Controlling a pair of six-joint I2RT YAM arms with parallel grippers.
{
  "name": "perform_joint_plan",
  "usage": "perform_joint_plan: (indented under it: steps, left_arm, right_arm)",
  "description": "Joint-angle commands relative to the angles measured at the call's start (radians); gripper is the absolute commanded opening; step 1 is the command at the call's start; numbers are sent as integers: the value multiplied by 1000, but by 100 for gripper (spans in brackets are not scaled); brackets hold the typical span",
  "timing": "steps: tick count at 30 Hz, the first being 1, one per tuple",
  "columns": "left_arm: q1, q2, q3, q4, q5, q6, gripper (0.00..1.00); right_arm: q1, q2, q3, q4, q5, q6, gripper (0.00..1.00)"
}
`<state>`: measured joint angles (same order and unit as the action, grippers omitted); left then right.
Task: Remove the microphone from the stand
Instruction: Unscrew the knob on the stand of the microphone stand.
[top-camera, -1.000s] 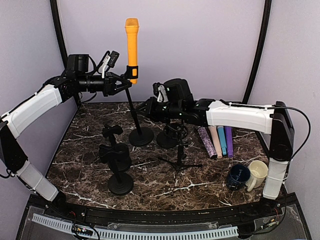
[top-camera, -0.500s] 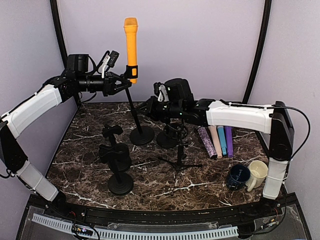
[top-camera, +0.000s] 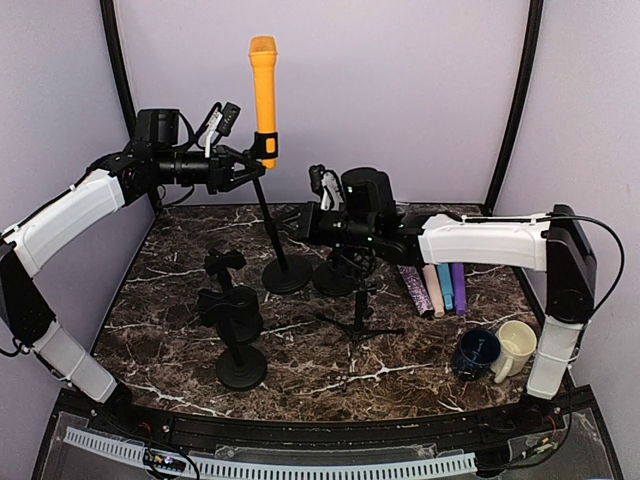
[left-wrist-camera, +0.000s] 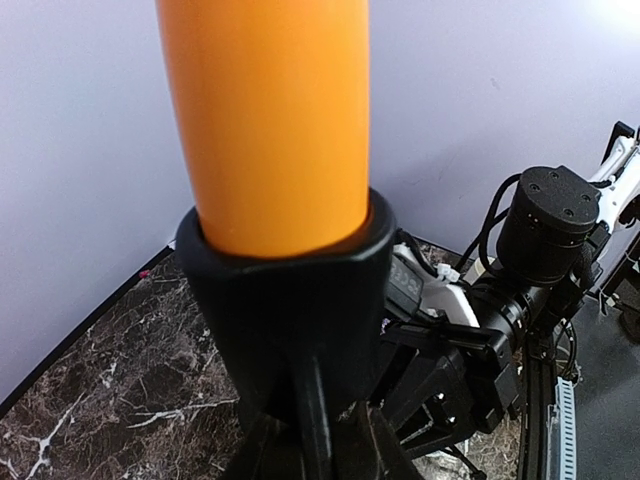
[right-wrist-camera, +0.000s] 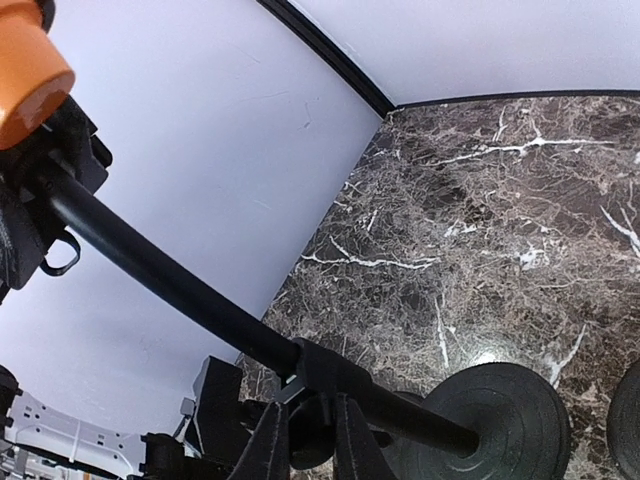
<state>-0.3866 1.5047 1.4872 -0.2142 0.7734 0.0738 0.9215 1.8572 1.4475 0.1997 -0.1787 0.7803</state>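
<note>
An orange microphone (top-camera: 264, 85) stands upright in the black clip (left-wrist-camera: 285, 290) of a tilted stand (top-camera: 268, 215) with a round base (top-camera: 285, 272). My left gripper (top-camera: 255, 170) is shut on the stand's pole right under the clip. In the left wrist view the microphone (left-wrist-camera: 265, 110) fills the top and the left gripper (left-wrist-camera: 312, 440) pinches the thin pole. My right gripper (top-camera: 290, 222) is shut about midway up the same pole. In the right wrist view the right gripper (right-wrist-camera: 308, 430) pinches a tab of the clamp collar (right-wrist-camera: 330, 375), above the base (right-wrist-camera: 495, 420).
Two more black clip stands (top-camera: 240, 340) stand at the front left, with a small tripod (top-camera: 360, 320) in the middle. Several coloured microphones (top-camera: 435, 282) lie at the right. A dark mug (top-camera: 478, 352) and a cream mug (top-camera: 515, 345) sit at the front right.
The right arm has shifted a little to the right and its jaws have closed onto the stand's collar. The left arm and the microphone have stayed put.
</note>
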Motion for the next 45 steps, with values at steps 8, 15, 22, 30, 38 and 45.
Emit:
perform_joint_plan:
  steps: [8,15,22,30,38,45]
  left_arm:
    - [-4,-26,31,61,56,-13,0]
    - [-4,1,50,51,76,-16,0]
    - [-3,18,68,42,108,-20,0]
    - [-2,31,74,8,127,5,0]
    - [-3,37,61,3,147,45,0]
    - [-9,1,-36,81,148,73,0]
  right_arm:
    - [34,-92,-76,100,51,-379,0]
    - [128,-121,-93,71,235,-612,0]
    - [197,-115,-74,33,396,-843,0]
    - [264,-96,-73,57,591,-1101,0]
    - [282,-137,-131,137,626,-1046,32]
    - [277,-274,-224,168,608,-864,62]
